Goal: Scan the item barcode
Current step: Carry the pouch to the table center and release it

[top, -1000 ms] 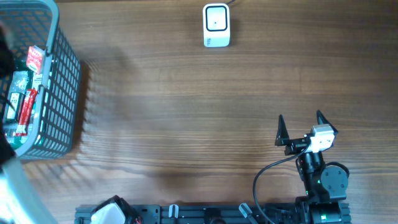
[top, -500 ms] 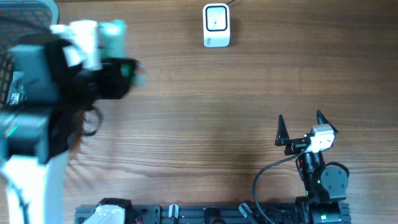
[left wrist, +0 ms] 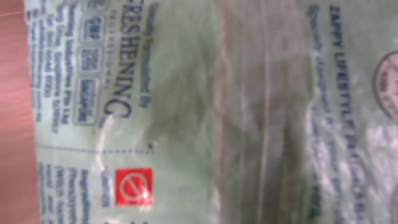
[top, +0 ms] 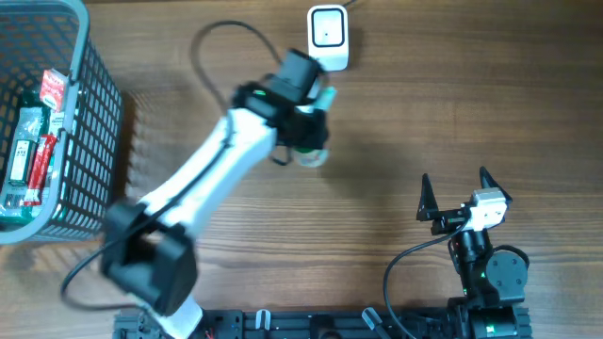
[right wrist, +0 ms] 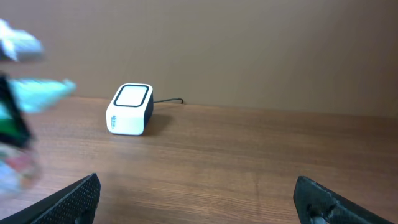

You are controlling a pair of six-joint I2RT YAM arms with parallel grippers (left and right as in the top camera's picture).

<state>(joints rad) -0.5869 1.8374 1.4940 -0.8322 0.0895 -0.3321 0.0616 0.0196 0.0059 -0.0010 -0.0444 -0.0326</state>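
1. Left jaws: part-closed on the packet (left wrist: 186, 112), which fills my wrist view. No barcode in sight.
2. Scanner (top: 328, 38): just ahead of the left jaws, window facing up.
3. Right jaws: spread wide, empty, well apart from the scanner.
4. Handling: I'd turn the packet barcode-down over the window and hold it flat and steady; the crinkled film may glare.

The packet (left wrist: 186, 112) overfills the left wrist view, its print blurred. Overhead, the left gripper (top: 311, 144) is motion-blurred and the basket (top: 99, 113) cropped.
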